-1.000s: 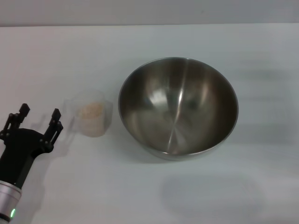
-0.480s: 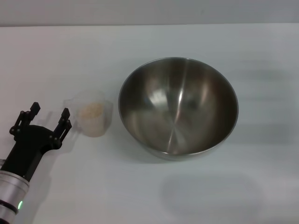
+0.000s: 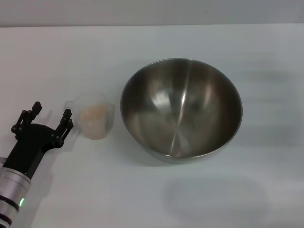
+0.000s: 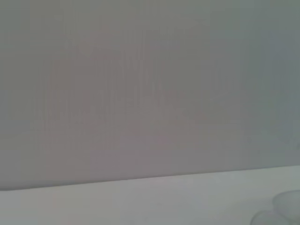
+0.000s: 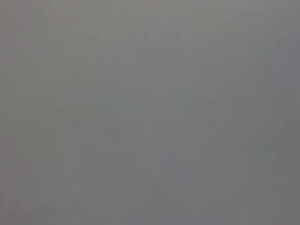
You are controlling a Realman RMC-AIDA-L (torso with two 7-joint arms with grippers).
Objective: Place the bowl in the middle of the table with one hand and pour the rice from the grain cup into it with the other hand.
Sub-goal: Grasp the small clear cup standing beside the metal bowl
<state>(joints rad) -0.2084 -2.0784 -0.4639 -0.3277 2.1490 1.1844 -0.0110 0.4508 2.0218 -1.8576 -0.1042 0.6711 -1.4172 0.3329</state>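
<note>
The white surface [image 3: 152,199] is filling the head view. The bowl [image 3: 181,108] is sitting upright near its centre. The grain cup [image 3: 93,116] is standing just beside the bowl at its 9 o'clock, holding a small heap of rice [image 3: 92,112]. The left gripper [image 3: 46,118] is reaching in from 7 o'clock, its arm angling up toward the cup. Its fingers [image 3: 66,120] are spreading wide and gripping nothing, the nearer tip lying just beside the cup.

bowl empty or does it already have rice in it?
Empty. The head view shows the bowl with a bare steel inside; the rice sits in the upright grain cup, with the open left claw beside it.
</note>
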